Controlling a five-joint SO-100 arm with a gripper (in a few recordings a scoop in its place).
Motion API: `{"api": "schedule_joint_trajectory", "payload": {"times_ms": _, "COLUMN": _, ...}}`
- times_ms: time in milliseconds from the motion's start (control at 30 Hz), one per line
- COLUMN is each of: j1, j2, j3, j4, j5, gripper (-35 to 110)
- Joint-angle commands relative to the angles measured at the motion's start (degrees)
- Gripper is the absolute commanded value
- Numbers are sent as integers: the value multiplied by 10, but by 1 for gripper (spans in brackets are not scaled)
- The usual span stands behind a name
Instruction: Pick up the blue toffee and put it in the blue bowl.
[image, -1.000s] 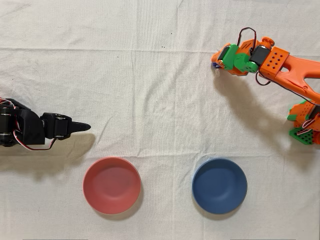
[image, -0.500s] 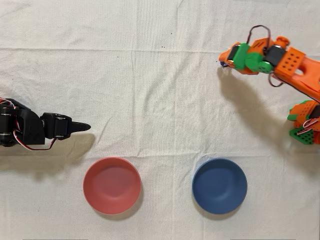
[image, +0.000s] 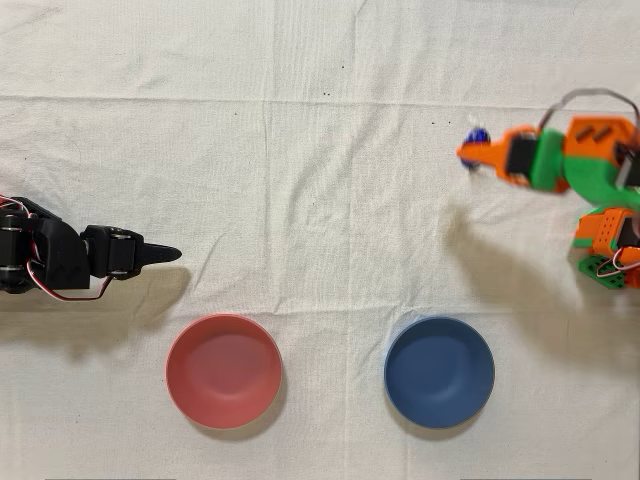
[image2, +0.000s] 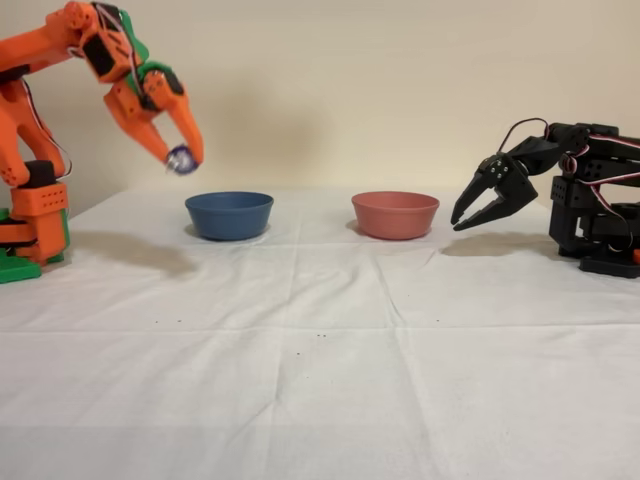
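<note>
High at the left of the fixed view, the tiny foil-wrapped blue toffee (image2: 180, 158) hangs pinched in the orange two-finger gripper (image2: 181, 155), clear of the cloth.

Seen from overhead, the toffee (image: 477, 137) sits at the gripper (image: 474, 147) tip, at far right, well apart from the round matte dark-blue bowl (image: 439, 371) at the near edge. Left of that stands a same-sized red-pink bowl (image: 223, 370) on the wrinkled white tablecloth (image: 300, 200); an idle black arm (image: 70, 262) rests at far left.

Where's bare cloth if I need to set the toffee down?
Broad bare cloth lies above the blue bowl and red-pink bowl, between the gripper holding the blue toffee and the idle black arm. Tightest: between the black arm's gripper tip and the red-pink bowl.
</note>
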Motion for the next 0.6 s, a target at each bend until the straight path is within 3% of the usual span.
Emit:
{"api": "schedule_joint_trajectory", "payload": {"times_ms": 0, "j1": -83, "j2": 50, "j3": -86, "j4": 35, "j5": 8, "gripper": 13}}
{"api": "schedule_joint_trajectory", "payload": {"times_ms": 567, "j1": -390, "j2": -79, "j3": -178, "j4": 76, "j5": 135, "gripper": 15}}
